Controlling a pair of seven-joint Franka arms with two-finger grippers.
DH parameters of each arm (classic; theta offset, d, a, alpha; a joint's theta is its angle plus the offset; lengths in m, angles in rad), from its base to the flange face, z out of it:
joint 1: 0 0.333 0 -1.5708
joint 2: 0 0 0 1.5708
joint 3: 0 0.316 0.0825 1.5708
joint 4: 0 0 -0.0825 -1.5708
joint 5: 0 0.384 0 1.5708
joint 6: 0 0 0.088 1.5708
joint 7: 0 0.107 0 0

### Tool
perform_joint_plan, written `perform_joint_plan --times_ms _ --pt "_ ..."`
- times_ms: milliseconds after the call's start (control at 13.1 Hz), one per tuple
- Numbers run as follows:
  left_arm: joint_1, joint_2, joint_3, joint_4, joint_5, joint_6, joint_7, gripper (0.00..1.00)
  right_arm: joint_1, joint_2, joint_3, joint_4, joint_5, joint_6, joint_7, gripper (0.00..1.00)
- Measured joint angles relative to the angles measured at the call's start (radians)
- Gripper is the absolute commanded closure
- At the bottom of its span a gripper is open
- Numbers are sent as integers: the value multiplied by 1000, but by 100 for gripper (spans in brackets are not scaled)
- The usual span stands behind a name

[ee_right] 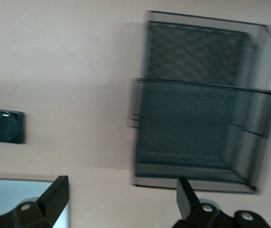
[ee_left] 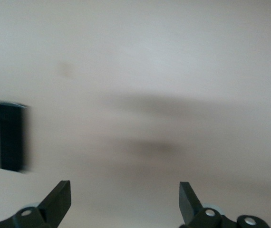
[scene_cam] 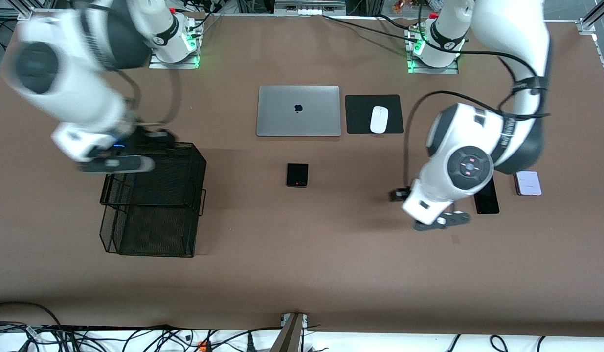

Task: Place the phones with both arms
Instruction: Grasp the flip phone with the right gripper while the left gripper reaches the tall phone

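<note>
A small squarish black phone [scene_cam: 297, 174] lies mid-table, nearer the front camera than the laptop; it also shows in the right wrist view [ee_right: 7, 126]. A long slim black phone [scene_cam: 487, 199] lies toward the left arm's end, partly hidden under the left arm, and shows in the left wrist view [ee_left: 12, 137]. A pale lilac phone [scene_cam: 528, 183] lies beside it. My left gripper [scene_cam: 398, 195] [ee_left: 125, 187] is open and empty over bare table beside the long phone. My right gripper [scene_cam: 155, 138] [ee_right: 121, 183] is open and empty over the mesh tray's far edge.
A black two-tier wire mesh tray [scene_cam: 155, 210] [ee_right: 197, 104] stands toward the right arm's end. A closed silver laptop [scene_cam: 298, 111] and a white mouse [scene_cam: 379, 119] on a black pad [scene_cam: 360, 115] lie farther from the front camera.
</note>
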Motion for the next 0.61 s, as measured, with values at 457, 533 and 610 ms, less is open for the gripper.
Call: perform_joint_plan --times_ms 457,533,610 --pt "97 -3 0 -95 146 -4 72 0 327 302 2 236 -2 119 508 0" --pt "125 -3 -1 -107 146 -4 107 0 365 353 1 280 -2 145 572 0" --pt "148 -5 -2 -122 146 -1 130 0 395 397 0 307 -2 173 618 0"
